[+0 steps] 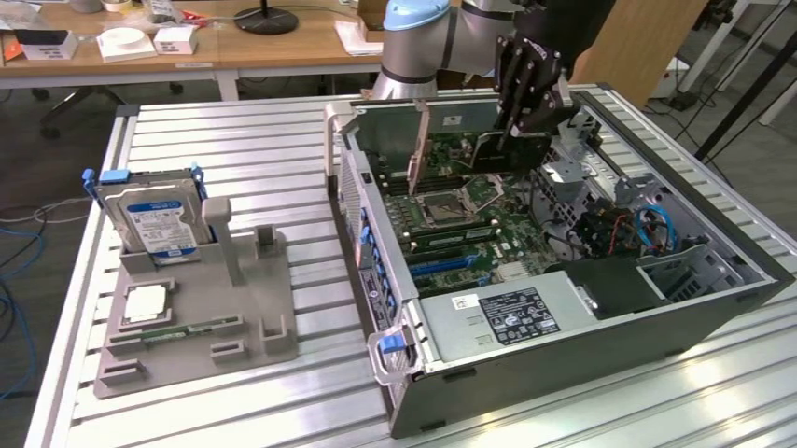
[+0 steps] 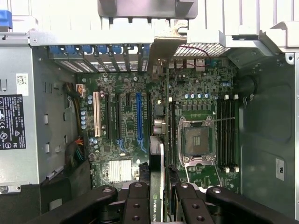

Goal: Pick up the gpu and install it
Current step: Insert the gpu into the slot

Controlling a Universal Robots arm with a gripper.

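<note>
Grey plastic holder [image 1: 237, 308] sat nearest on the slatted tabletop [image 1: 249, 149], carrying a hard drive [image 1: 156, 224] upright and a memory stick [image 1: 187, 329] lying flat. Just beside it, toward the exterior view's right, the open computer case [image 1: 622, 336] lay on its side with its motherboard [image 1: 498, 247] exposed. Farther back, the claw [image 1: 524, 129] was closed narrowly on the gpu [image 1: 505, 154], holding it edge-on above the expansion slots. Its lower edge was still well above the board, not in contact with a slot. Beyond stood the arm [image 1: 417, 47] and wooden desks [image 1: 274, 47].
</note>
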